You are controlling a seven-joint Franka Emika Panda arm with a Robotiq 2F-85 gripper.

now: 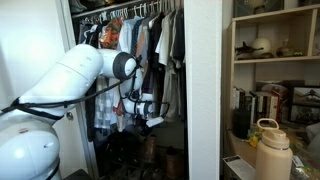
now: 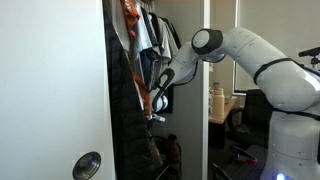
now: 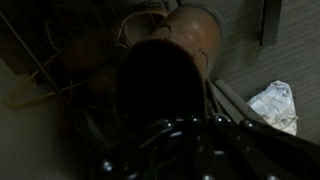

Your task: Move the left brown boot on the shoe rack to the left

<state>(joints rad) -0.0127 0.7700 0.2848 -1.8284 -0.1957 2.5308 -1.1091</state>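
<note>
In the wrist view a reddish-brown boot (image 3: 190,35) stands right below the camera, its dark opening facing up. A second brown shape (image 3: 90,55) lies to its left in shadow. Dark bars of the shoe rack (image 3: 232,102) run beside the boot. My gripper (image 3: 190,150) is only a black shape at the bottom edge, and its jaws do not show clearly. In both exterior views the gripper (image 1: 150,118) (image 2: 154,108) hangs inside the closet, above the brown boots (image 1: 150,147) (image 2: 160,150) and apart from them.
Clothes on hangers (image 1: 140,40) fill the closet around the arm. A wire hanger (image 3: 30,85) lies left of the boots. Crumpled white paper (image 3: 272,105) lies on the carpet at right. A pale shelf unit (image 1: 275,60) and a white door (image 2: 55,90) flank the closet.
</note>
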